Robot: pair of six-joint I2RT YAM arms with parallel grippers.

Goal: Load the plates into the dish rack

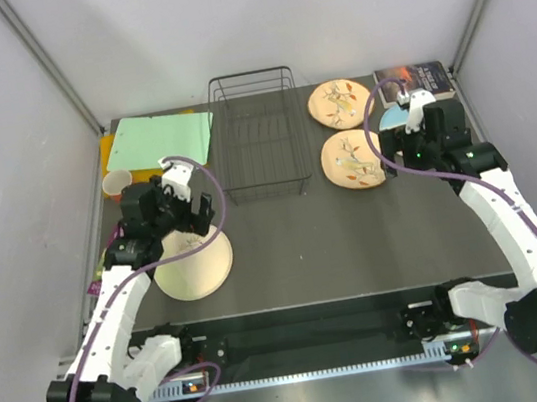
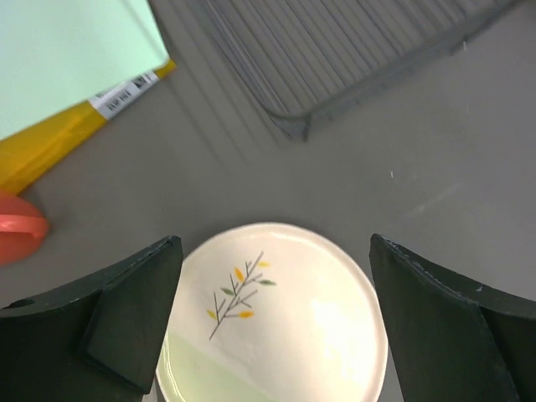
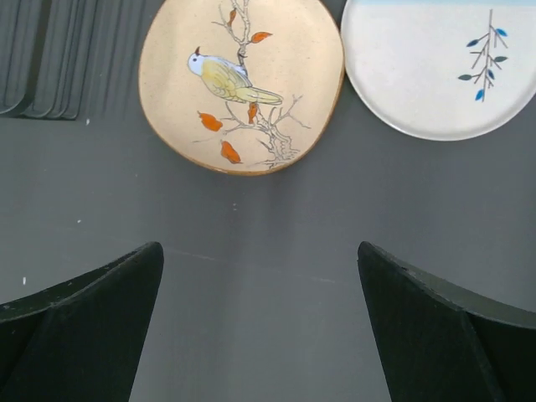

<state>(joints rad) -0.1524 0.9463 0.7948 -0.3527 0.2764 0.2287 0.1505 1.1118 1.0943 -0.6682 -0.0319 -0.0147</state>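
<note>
The black wire dish rack stands at the back centre with nothing in it. Two peach bird plates lie flat to its right. The light blue and white plate lies beside them, partly hidden by my right arm. The cream plate lies flat at the front left. My left gripper hovers open over the cream plate's far edge, jaws wide on either side. My right gripper is open and empty above bare table, near one bird plate and the blue plate.
A green folder on a yellow one lies left of the rack, and an orange cup stands by the left wall. A dark book lies at the back right. The rack's corner shows ahead of my left gripper.
</note>
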